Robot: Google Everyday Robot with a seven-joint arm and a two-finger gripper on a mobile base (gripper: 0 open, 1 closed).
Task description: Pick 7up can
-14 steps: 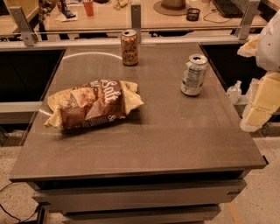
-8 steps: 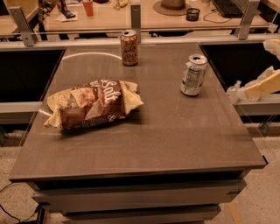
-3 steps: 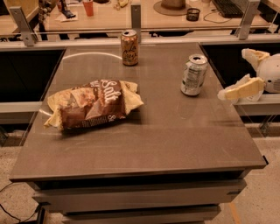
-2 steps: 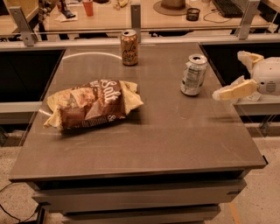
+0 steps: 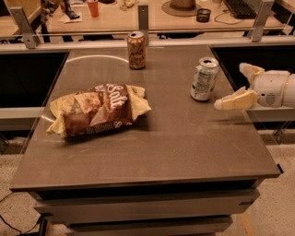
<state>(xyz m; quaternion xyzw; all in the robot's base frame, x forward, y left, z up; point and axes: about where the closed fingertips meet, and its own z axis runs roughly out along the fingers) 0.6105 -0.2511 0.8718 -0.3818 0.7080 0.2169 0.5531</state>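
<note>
Office setting: a dark brown counter [image 5: 184, 143] with a smooth, faintly glossy top stands in front of a light wooden desk [image 5: 115, 20] that carries a red cup [image 5: 93, 7], a hat [image 5: 183, 4] and a keyboard [image 5: 237, 7].

The 7up can [image 5: 204, 79] stands upright on the right half of the counter, toward the far side, with bare surface all round it. Its top appears to be opened, so it is probably empty or nearly so. That would make it light, thin-walled and easily dented, and its smooth painted wall may slip under a weak grip or tip if nudged off centre. The best hold is judged to be across the cylindrical body at about mid-height, with fingers on opposite sides and moderate force. The rim and tapered shoulder offer poor purchase.

The hand [image 5: 229, 86] hovers just to the right of the can, near it but not touching. Its two pale fingers [image 5: 237, 99] stand apart with nothing between them.

Farther out, a brown-gold can [image 5: 136, 50] stands upright near the far edge, well apart to the left. A crumpled brown chip bag [image 5: 99, 115] lies on the left half. Neither obstructs an approach from the right.
</note>
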